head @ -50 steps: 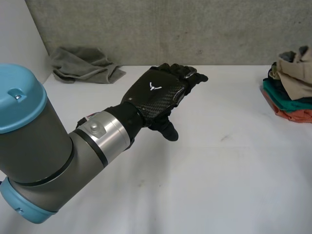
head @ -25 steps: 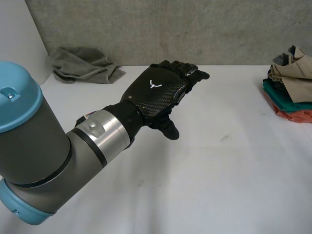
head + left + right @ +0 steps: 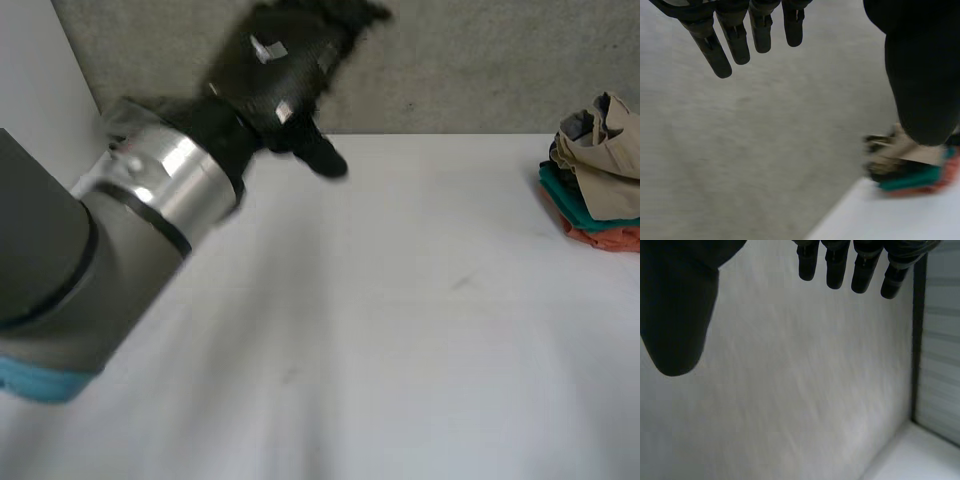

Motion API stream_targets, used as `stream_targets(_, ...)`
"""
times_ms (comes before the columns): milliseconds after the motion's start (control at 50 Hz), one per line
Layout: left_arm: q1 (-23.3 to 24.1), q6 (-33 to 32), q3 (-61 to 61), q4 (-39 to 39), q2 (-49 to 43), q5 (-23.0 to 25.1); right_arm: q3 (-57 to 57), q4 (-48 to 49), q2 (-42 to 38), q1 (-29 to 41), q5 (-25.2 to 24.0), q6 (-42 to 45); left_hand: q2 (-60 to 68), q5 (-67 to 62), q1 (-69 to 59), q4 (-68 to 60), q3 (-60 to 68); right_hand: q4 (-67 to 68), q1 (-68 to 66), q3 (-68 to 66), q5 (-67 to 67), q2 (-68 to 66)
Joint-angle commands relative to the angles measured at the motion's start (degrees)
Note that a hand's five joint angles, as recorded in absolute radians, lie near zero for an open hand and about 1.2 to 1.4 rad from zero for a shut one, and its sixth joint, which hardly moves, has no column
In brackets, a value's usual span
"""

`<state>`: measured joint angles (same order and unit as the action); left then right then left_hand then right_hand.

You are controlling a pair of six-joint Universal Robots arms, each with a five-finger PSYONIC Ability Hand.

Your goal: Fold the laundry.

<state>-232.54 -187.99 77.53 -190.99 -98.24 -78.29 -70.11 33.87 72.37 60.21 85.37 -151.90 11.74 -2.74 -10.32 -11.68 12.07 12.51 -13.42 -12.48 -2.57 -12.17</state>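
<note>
The left hand [image 3: 285,60] is held high over the back middle of the worktop [image 3: 400,330], with fingers straight and apart and nothing gripped. The right hand [image 3: 677,305] is held the same way (thumb wide, empty). The pile of clothes [image 3: 598,175] is stacked at the worktop's right edge, well apart from the left hand.

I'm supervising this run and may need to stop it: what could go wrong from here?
The stacked laundry looks loosely heaped, with a rumpled beige piece on top; pulling one item could topple the rest. The left hand, open and empty, is up near the wall, and its arm covers much of the head view, so a reach may be poorly guided.
</note>
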Motion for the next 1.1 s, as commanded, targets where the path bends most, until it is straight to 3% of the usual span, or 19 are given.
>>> stream_targets(20, -9.57, -1.85, -6.86, -2.29, -2.47, -10.04, -18.2, 6.56, 13.75, 12.63, -15.39, -11.13, 0.66, 0.34, -2.08, -0.72, 0.33, -2.51, 3.42, 2.48, 2.57, 2.17)
stream_targets(80, -15.38, -3.17, -8.71, -2.29, -5.02, -9.69, -23.81, 5.95, 15.78, 20.08, -22.58, -11.14, 0.66, 0.34, -2.08, -0.72, 0.33, -2.51, 3.42, 2.48, 2.57, 2.17)
stream_targets(100, -19.32, -4.04, -10.11, -2.2, -7.12, -9.34, -25.23, 5.77, 16.04, 22.03, -23.92, -11.14, 0.83, 0.17, -2.24, -0.89, 0.5, -2.51, 3.42, 2.48, 2.57, 2.17)
stream_targets(160, -24.61, -5.8, -13.88, -1.85, -13.6, -7.68, -30.06, 3.85, 16.4, 28.88, -28.31, -10.44, 1.16, -0.16, -2.58, -1.22, 0.84, -2.51, 3.42, 2.48, 2.57, 2.17)
stream_targets(320, -31.21, -11.6, -23.37, -1.67, -31.62, 0.84, -34.56, -9.07, 13.6, 38.04, -27.02, -1.13, 3.18, -2.18, -4.6, -3.24, 2.85, -2.51, 3.42, 2.48, 2.57, 2.17)
stream_targets(420, -32.45, -13.98, -29.71, -2.11, -41.49, 3.49, -34.74, -14.97, 7.53, 44.36, -20.17, 5.91, 6.37, -5.37, -7.79, -6.43, 6.05, -2.51, 3.42, 2.48, 2.57, 2.17)
stream_targets(460, -32.72, -14.24, -31.91, -2.11, -44.21, 3.84, -35.09, -15.06, 5.25, 46.91, -15.44, 7.66, 6.55, -5.55, -7.97, -6.61, 6.22, -2.51, 3.42, 2.48, 2.57, 2.17)
stream_targets(540, -32.98, -14.33, -38.93, -4.73, -52.03, 4.11, -36.05, -13.66, 3.13, 49.03, -10.67, 8.11, 7.39, -6.39, -8.81, -7.45, 7.06, -2.51, 3.42, 2.48, 2.57, 2.17)
stream_targets(760, -33.16, -14.86, -50.8, -12.74, -64.34, 4.02, -38.87, -9.52, -0.56, 49.65, -9.96, 8.02, 9.41, -8.41, -10.83, -9.47, 9.08, -2.51, 3.42, 2.48, 2.57, 2.17)
stream_targets(860, -34.03, -20.29, -53.62, -15.37, -69.09, 4.28, -38.87, -9.17, -1.27, 49.21, -9.96, 8.2, 9.57, -8.57, -10.99, -9.63, 9.25, -2.51, 3.42, 2.48, 2.57, 2.17)
stream_targets(960, -34.21, -27.33, -52.4, -19.94, -69.72, 5.33, -38.26, -9.08, -1.53, 48.86, -9.96, 8.2, 10.42, -9.42, -11.83, -10.48, 10.09, -2.51, 3.42, 2.48, 2.57, 2.17)
stream_targets(1100, -34.3, -28.57, -47.92, -24.25, -68.75, 5.51, -38.17, -8.03, -2.41, 48.95, -10.05, 8.46, 10.92, -9.92, -12.33, -10.97, 10.59, -2.51, 3.42, 2.48, 2.57, 2.17)
